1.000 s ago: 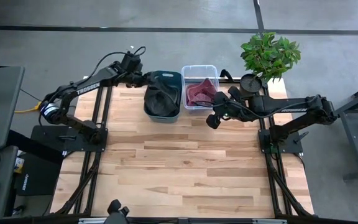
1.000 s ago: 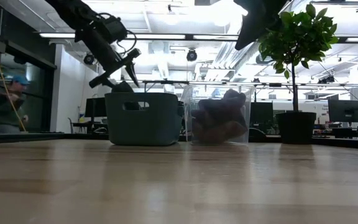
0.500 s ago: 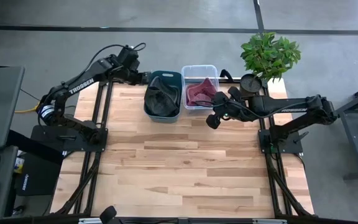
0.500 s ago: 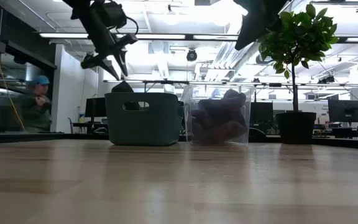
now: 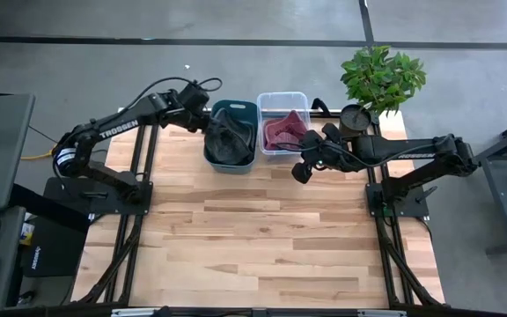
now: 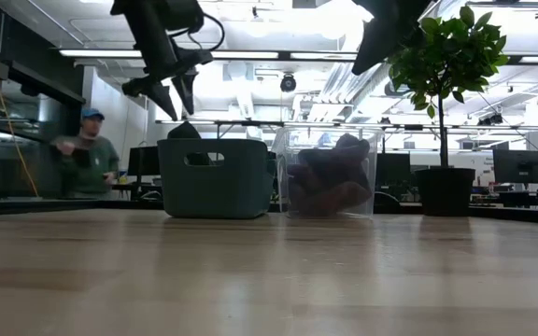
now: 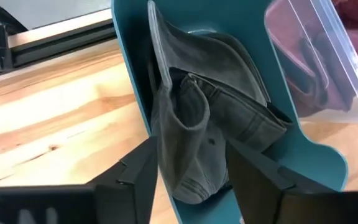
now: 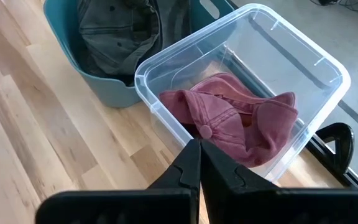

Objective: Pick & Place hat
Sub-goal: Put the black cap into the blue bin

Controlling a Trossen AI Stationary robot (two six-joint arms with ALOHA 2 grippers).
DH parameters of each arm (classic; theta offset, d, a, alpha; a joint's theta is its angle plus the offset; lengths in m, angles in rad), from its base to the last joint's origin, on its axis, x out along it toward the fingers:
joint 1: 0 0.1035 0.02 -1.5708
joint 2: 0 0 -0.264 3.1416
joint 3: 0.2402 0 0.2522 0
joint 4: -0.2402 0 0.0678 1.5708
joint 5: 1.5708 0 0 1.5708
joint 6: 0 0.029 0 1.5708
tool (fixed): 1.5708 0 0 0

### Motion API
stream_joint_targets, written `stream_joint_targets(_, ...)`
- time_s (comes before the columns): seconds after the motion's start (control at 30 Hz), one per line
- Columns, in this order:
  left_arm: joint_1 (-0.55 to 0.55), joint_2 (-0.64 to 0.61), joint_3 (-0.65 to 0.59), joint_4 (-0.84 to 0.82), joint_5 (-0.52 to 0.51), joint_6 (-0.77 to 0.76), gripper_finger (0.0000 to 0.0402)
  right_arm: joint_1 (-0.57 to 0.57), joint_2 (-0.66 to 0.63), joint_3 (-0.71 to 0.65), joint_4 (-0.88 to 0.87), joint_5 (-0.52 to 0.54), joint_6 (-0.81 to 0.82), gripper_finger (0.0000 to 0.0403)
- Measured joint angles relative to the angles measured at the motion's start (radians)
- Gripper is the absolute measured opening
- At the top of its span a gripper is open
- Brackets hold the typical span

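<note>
L gripper (image 7: pixel 191 180) moved back over teal bin (image 7: pixel 126 37), fingers apart (empty); R gripper (image 8: pixel 199 163) clenched.

Potted plant (image 5: pixel 382 79); person (image 6: pixel 86 157) behind table (image 5: pixel 262 238)

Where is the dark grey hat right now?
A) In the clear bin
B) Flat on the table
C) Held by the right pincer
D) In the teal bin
D: the dark grey hat lies bunched inside the teal bin, while the clear bin holds a maroon hat.
</note>
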State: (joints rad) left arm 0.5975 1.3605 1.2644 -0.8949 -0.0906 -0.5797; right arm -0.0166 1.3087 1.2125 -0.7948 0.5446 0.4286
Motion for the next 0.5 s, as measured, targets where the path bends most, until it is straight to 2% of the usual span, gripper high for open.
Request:
stream_joint_targets(0.2,-0.029,0.011,0.001,-0.011,-0.021,-0.002,0.0203,0.000,0.000,0.000,0.000,-0.001,-0.001,0.0000)
stream_joint_targets(0.5,-0.035,0.076,0.000,0.001,-0.061,-0.035,0.0206,0.006,0.000,0.000,0.002,-0.001,-0.010,0.0000)
